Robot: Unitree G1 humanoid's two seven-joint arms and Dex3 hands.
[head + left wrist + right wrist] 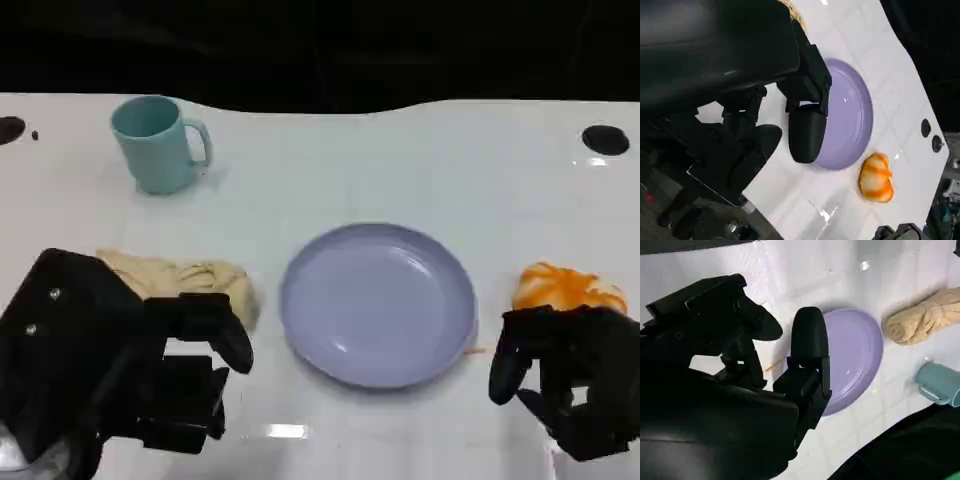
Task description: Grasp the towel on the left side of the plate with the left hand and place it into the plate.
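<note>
White tabletop (400,160) carrying a lavender plate (378,303); left hand (120,365), fingers apart (holding nothing), hovering beside the beige towel (185,279), which is lying just left of the plate; teal mug (156,144) standing behind.

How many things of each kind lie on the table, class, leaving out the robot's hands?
Towels: 1, a beige towel
Bread rolls: 1, an orange and cream bread roll
Plates: 1, a lavender plate
Mugs: 1, a teal mug
Total: 4
</note>
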